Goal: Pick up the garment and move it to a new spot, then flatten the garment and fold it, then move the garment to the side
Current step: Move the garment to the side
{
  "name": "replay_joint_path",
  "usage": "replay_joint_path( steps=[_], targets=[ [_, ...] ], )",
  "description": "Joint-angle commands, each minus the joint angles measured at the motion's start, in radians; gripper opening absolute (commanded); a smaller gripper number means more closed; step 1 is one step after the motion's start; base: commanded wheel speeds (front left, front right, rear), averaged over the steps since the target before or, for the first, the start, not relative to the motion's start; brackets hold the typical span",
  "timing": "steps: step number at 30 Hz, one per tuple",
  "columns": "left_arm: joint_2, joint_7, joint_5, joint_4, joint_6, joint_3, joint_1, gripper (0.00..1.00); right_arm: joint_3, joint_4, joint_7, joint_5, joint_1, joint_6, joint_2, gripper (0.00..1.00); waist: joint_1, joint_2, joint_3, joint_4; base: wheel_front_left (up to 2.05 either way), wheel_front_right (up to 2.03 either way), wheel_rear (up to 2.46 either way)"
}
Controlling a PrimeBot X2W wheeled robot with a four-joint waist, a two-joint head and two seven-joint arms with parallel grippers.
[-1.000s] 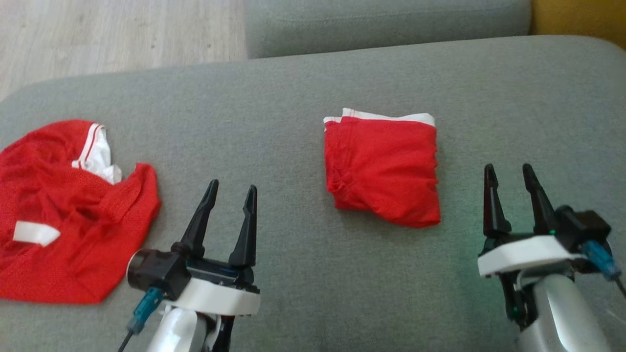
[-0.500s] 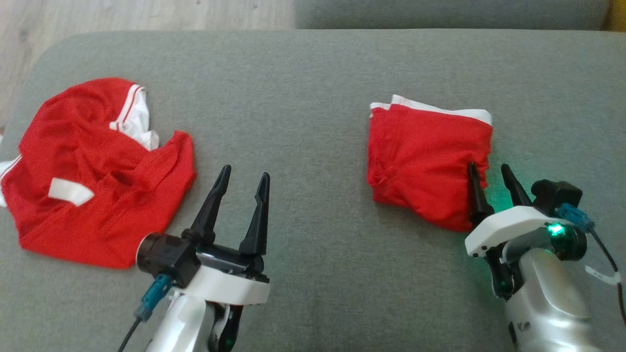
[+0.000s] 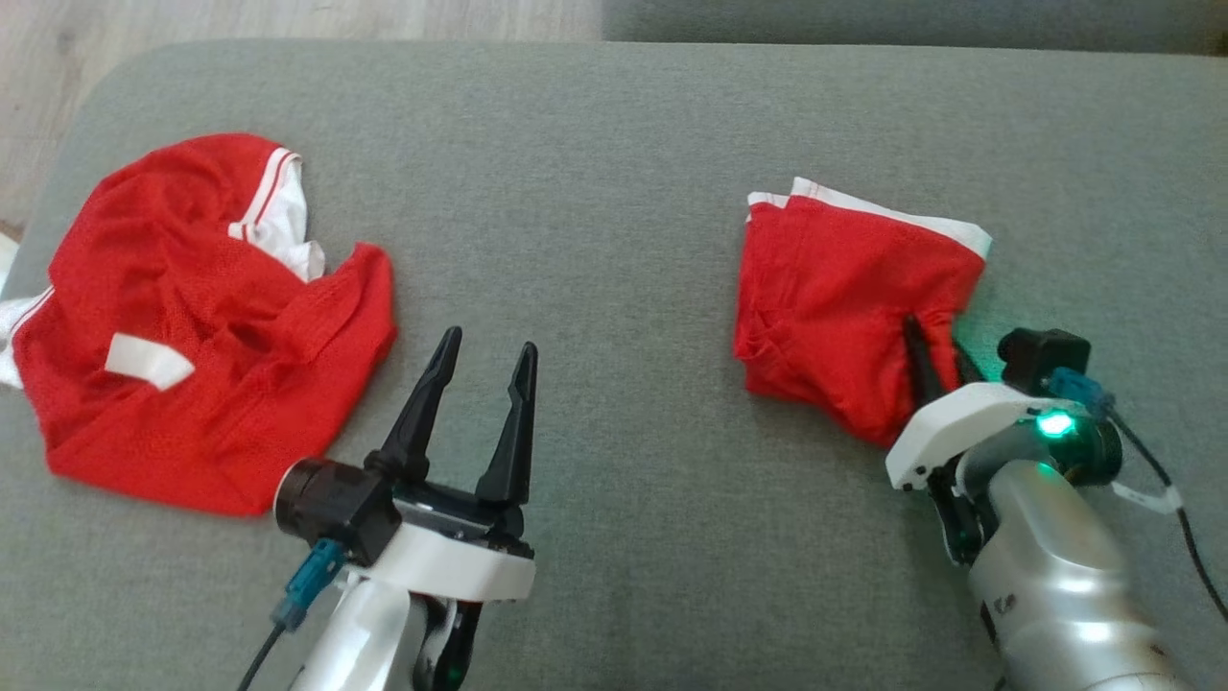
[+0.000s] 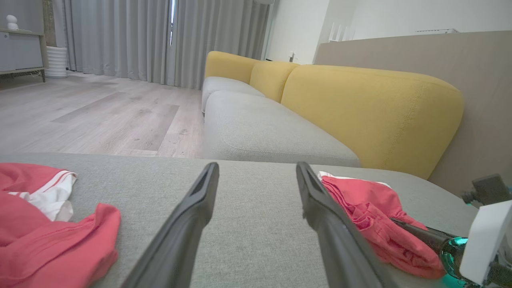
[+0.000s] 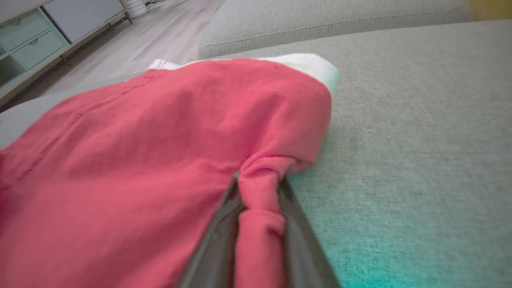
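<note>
Right jaws pinched the folded garment (image 3: 835, 288) at its 4 o'clock edge; left jaws stood apart. That small pinch might slip, spilling the fold.

Red garment (image 3: 835, 288) (white-edged), grey sofa (image 3: 614, 144)

folded garment (image 3: 844, 297) right, crumpled garment (image 3: 182, 326) left

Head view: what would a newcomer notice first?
The two red garments on the grey cushion: a folded red garment at right, a crumpled red garment at left. The right gripper pinches the folded one's near right edge, while the left gripper stands open over bare cushion between them.
</note>
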Motion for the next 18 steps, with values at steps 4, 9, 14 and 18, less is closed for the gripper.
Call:
replay_joint_path(
  steps=[4, 9, 14, 18],
  targets=[
    [0.002, -0.005, -0.001, -0.029, 0.002, 0.030, -0.050, 1.00, 0.023, -0.028, -0.030, -0.098, -0.050, 0.007, 0.006, 0.00, -0.0001, 0.0000, -0.008, -0.031, 0.00, 0.00, 0.00],
    [0.002, -0.005, -0.004, -0.037, 0.003, 0.014, -0.064, 1.00, 0.025, -0.084, -0.037, -0.224, -0.063, 0.007, -0.022, 0.00, -0.0001, 0.0000, -0.015, -0.074, 0.00, 0.00, 0.00],
    [0.002, -0.005, -0.012, -0.050, 0.009, -0.015, -0.092, 1.00, 0.120, -0.116, -0.023, -0.270, -0.078, 0.007, -0.120, 0.00, -0.0001, 0.0000, -0.009, -0.115, 0.00, 0.00, 0.00],
    [0.002, -0.005, -0.021, -0.058, 0.016, -0.039, -0.115, 1.00, 0.235, -0.122, 0.006, -0.237, -0.100, 0.007, -0.248, 0.00, -0.0001, 0.0000, 0.007, -0.132, 0.00, 0.00, 0.00]
  ],
)
